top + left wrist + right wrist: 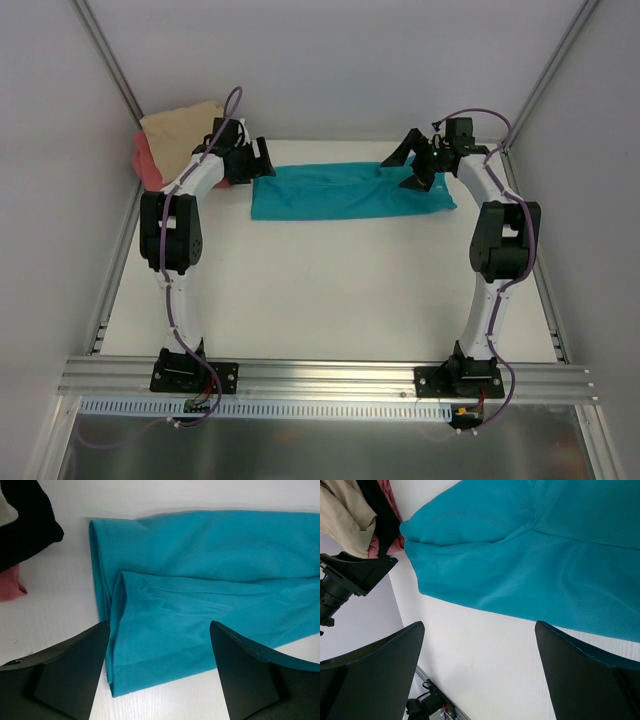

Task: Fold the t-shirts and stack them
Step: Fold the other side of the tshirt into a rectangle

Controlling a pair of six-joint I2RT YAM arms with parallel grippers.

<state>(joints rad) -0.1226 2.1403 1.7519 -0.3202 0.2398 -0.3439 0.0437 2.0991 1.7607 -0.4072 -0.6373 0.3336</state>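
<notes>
The teal t-shirt (340, 192) lies folded into a long flat strip across the far middle of the table. It partly fills the left wrist view (210, 580) and the right wrist view (530, 555). My left gripper (262, 162) is open and empty, just above the strip's left end (159, 645). My right gripper (410, 166) is open and empty, above the strip's right end. The tan-beige t-shirt (180, 135) lies folded on the coral-pink t-shirt (146, 160) in the far left corner.
White walls close in the table on the left, right and back. An aluminium rail (320, 375) with both arm bases runs along the near edge. The table (330, 290) is white.
</notes>
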